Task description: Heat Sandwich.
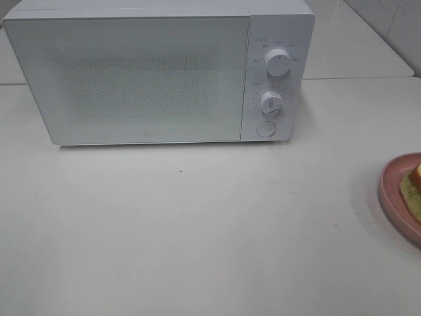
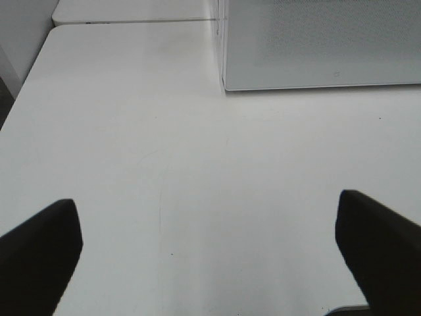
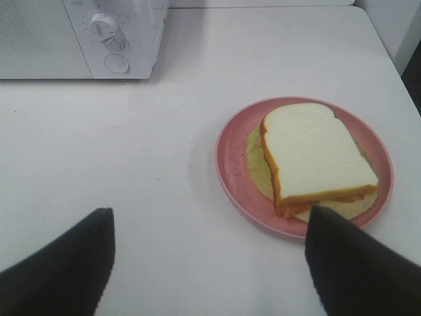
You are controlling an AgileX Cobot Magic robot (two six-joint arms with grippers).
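Sandwich (image 3: 320,158) lies on pink plate (image 3: 231,164); both grippers spread; microwave (image 1: 131,79) lettering unreadable.

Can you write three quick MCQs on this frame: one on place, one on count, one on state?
1. Where is the sandwich?
A. inside the microwave
B. on the pink plate
C. on the bare table

2. How many round knobs does the microwave panel show?
A. two
B. four
C. none

3. What state is the microwave door in?
A. open
B. removed
C. closed

Answers:
1 B, it lies on the pink plate, right of the microwave.
2 A, two knobs sit stacked above a round button.
3 C, the door is flush with the front.
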